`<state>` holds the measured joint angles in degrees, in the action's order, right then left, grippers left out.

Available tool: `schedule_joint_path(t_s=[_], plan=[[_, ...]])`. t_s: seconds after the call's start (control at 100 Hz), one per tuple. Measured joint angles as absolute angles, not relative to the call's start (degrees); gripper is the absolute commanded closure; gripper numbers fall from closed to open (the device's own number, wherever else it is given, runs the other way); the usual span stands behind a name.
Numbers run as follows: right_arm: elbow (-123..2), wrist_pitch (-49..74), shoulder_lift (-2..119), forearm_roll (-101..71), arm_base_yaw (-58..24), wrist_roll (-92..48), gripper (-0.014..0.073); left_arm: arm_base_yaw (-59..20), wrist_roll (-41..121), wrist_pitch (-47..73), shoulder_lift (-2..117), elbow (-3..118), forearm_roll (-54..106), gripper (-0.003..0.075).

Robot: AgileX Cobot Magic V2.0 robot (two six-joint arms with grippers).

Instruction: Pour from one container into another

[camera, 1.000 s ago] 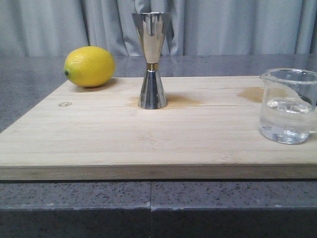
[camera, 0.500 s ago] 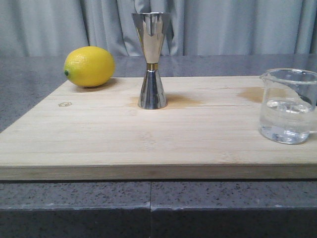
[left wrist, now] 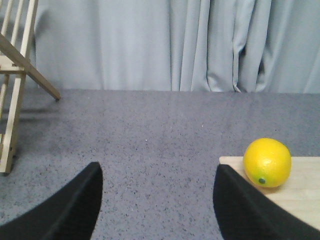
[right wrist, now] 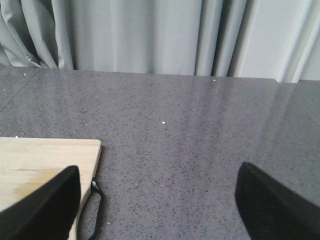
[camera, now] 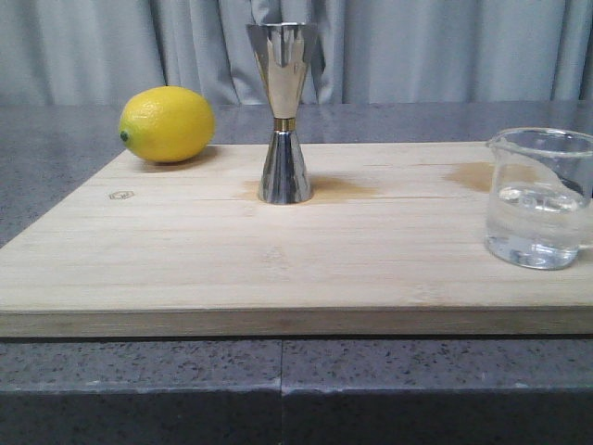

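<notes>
beaker upright, board's right edge | lemon far-left, jigger centre | left gripper, right gripper gaping, empty, both off board, apart from beaker

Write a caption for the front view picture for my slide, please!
Lemon, steel jigger and glass beaker of water standing apart on a wooden board.

It's looking like a staged kitchen or bar counter: a bamboo cutting board is lying on grey speckled stone worktop, a lemon sitting at ten o'clock, grey curtains hanging behind.
</notes>
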<state>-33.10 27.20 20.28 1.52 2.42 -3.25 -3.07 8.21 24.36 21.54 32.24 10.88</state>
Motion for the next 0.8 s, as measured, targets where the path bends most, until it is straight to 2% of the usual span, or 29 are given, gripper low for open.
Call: schedule_joint_path(t_s=[0.18, 0.47, 0.63, 0.8], plan=[[-35.80, 31.32, 23.17, 1.39, 2.42, -3.25, 0.0017, -3.07, 8.30, 31.37, 26.82, 37.55, 10.17, 0.0137], [-40.98, 39.34, 31.68, 0.72, 2.42, -3.25, 0.0018, -3.07, 10.50, 46.44, 39.63, 47.07, 9.67, 0.0141], [-43.48, 44.13, 36.48, 0.00, 2.42, -3.25, 0.0018, -3.07, 15.18, 49.41, 47.76, 50.31, 11.99, 0.0141], [-44.36, 46.21, 39.68, -0.33, 2.42, -3.17, 0.0018, -3.07, 27.17, 49.62, 55.30, 51.43, 22.86, 0.0141]])
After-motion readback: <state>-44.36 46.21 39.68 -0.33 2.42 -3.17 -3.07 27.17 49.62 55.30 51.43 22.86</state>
